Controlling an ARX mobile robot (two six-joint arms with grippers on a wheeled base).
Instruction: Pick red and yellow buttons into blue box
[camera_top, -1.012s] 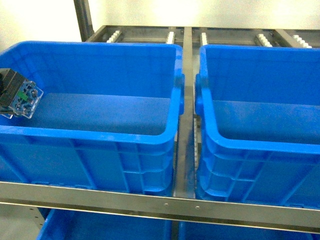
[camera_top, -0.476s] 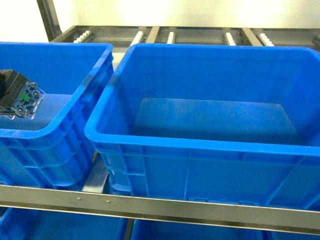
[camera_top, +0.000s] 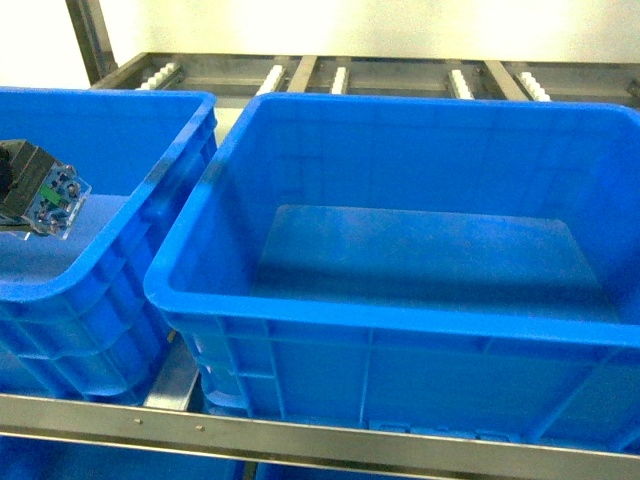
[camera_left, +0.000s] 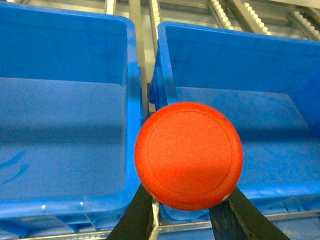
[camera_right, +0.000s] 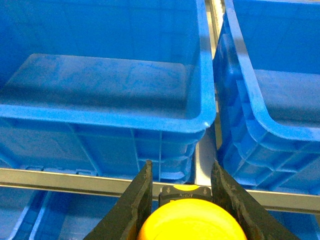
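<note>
My left gripper (camera_left: 187, 196) is shut on the red button (camera_left: 189, 155), whose round cap fills the middle of the left wrist view. In the head view that button's black-and-clear base (camera_top: 50, 200) hangs at the far left, over the left blue box (camera_top: 190, 150). A second, larger-looking blue box (camera_top: 400, 315) fills the centre. My right gripper (camera_right: 182, 186) is shut on the yellow button (camera_right: 190, 222), its cap low between the black fingers (camera_right: 135, 200). It hangs in front of and below two blue boxes (camera_right: 202, 117). The right gripper is outside the head view.
A steel shelf rail (camera_top: 300, 438) runs along the front under the crates, with more blue crates on the level below (camera_right: 30, 215). Roller tracks (camera_top: 340, 78) lie behind. A narrow gap with a steel strip (camera_left: 142, 85) separates the two crates.
The head view has swung right: both crates slid left in the picture, and the right one now fills the centre. The left gripper with its button keeps its place at the left edge.
</note>
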